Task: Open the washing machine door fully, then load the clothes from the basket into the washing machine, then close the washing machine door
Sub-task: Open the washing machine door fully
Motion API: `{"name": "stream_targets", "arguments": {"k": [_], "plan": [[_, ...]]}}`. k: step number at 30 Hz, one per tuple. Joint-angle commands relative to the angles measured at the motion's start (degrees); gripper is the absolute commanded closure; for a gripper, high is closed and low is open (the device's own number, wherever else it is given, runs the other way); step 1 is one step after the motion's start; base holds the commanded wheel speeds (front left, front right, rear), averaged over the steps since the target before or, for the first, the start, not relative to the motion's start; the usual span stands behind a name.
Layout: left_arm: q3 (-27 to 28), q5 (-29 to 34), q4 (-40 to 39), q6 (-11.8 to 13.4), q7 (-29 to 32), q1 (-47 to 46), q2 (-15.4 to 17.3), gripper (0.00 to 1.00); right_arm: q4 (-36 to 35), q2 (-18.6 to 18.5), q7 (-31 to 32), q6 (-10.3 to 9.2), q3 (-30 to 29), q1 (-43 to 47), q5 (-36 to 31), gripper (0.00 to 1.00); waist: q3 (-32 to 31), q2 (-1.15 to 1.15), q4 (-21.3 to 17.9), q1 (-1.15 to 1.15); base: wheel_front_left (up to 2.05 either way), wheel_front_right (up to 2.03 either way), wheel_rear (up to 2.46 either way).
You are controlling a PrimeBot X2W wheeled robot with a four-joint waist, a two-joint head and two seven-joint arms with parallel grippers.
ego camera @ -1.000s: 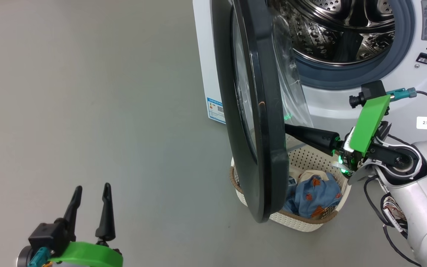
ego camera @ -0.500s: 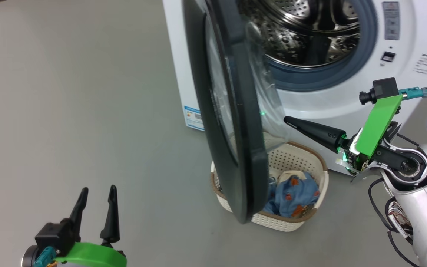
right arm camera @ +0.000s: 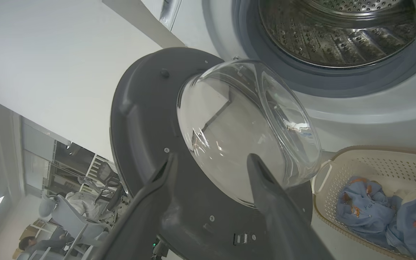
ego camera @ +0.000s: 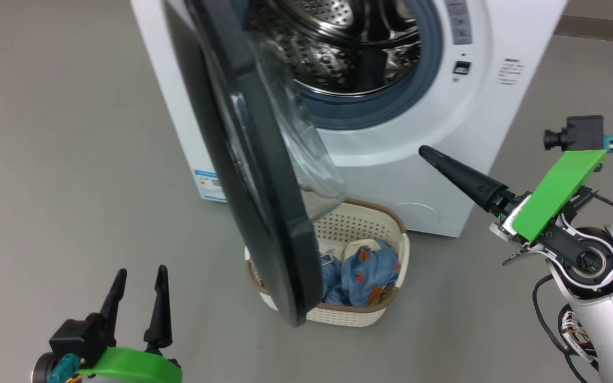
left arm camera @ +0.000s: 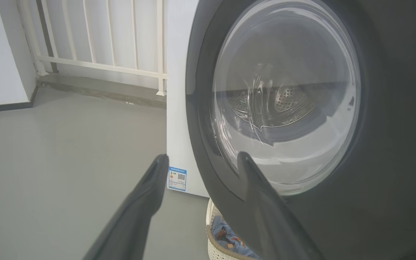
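- Head view: we see the door (ego camera: 277,250) hanging part open and edge-on, hiding the left part of the basket (ego camera: 338,316), which sits on the floor before the washer (ego camera: 402,175).
- Both pincers gape, empty: the left gripper (ego camera: 141,271) is low and well apart from the door, and the right gripper (right arm camera: 212,157) is near its inner face, not touching.
- We judge the door heavy, stiff and glossy: push on the dark rim, not the glass bowl (right arm camera: 251,122).
- The clothes (ego camera: 365,271) in the basket look soft and light: pinch a bunched fold from above.

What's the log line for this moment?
door: partly open | clothes: in basket | left gripper: open | right gripper: open, clear of door
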Motion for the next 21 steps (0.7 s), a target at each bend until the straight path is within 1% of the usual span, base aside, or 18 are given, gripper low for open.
{"name": "stream_targets", "arguments": {"k": [1,2,9,13,17,21], "plan": [[1.6,-0.2,-1.7,0.2,-0.2,-1.9,1.4,0.0,-2.3,-0.4,-1.4,0.34,0.1,0.4,-1.0,0.0,-0.5,0.0,-3.2,0.0,0.0,0.0,0.0],[1.6,-0.2,-2.0,0.3,-0.2,-1.8,1.3,0.0,-3.4,-1.3,-3.6,0.34,0.6,1.4,-2.8,0.0,-0.8,0.0,-4.4,0.0,0.0,0.0,0.0],[2.6,-0.9,-3.8,1.1,-0.3,-0.4,2.0,0.0,-6.6,-4.2,-11.6,0.34,2.7,6.5,-8.3,0.0,-0.7,0.0,-8.3,0.0,0.0,0.0,0.0],[3.0,-1.4,-4.7,1.5,-0.3,0.3,2.2,0.0,-7.4,-5.1,-15.5,0.34,4.0,9.5,-10.2,0.0,-0.3,0.0,-10.4,0.0,0.0,0.0,0.0],[3.2,-1.6,-5.9,2.0,-0.3,1.2,2.2,0.0,-7.5,-6.3,-20.3,0.34,4.8,11.6,-13.9,0.0,-0.1,0.0,-12.3,0.0,0.0,0.0,0.0],[3.2,-1.7,-6.7,2.4,-0.2,1.9,2.3,0.0,-7.3,-6.9,-23.9,0.34,5.1,12.9,-16.3,0.0,-0.2,0.0,-13.2,0.0,0.0,0.0,0.0]]}}
